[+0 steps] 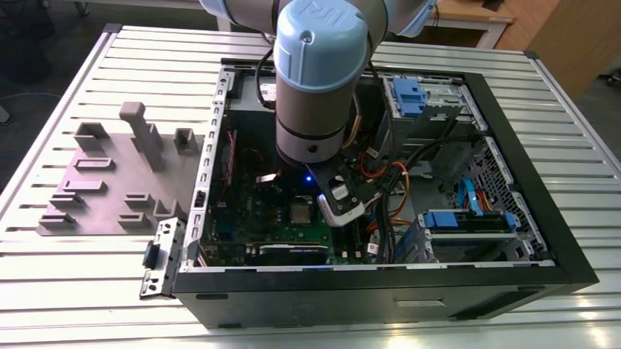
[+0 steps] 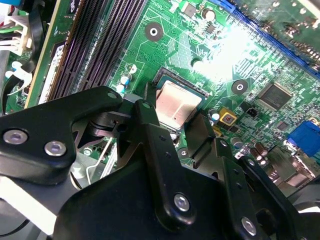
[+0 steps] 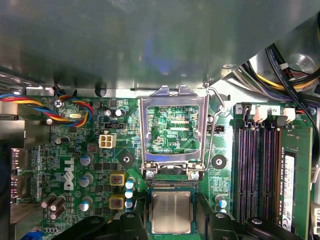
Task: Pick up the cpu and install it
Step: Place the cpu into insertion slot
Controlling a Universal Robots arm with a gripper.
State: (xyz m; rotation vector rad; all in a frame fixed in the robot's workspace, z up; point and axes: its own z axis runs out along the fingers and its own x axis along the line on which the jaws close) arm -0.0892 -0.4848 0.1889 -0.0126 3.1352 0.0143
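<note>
Low over green motherboard (image 3: 70,145), black gripper (image 2: 174,112), contact unclear
Its fingers (image 3: 134,225) spread beside the cpu (image 3: 171,212), a small flat silvery square chip, green-rimmed

Harsh white glare on the motherboard (image 2: 235,42)

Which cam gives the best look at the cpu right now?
First wrist view: the cpu is seen square-on, whole top showing, in its socket beside the open frame. The second wrist view shows it slanted, near edge behind the gripper. In the exterior view it is a small grey square by the arm.
</note>
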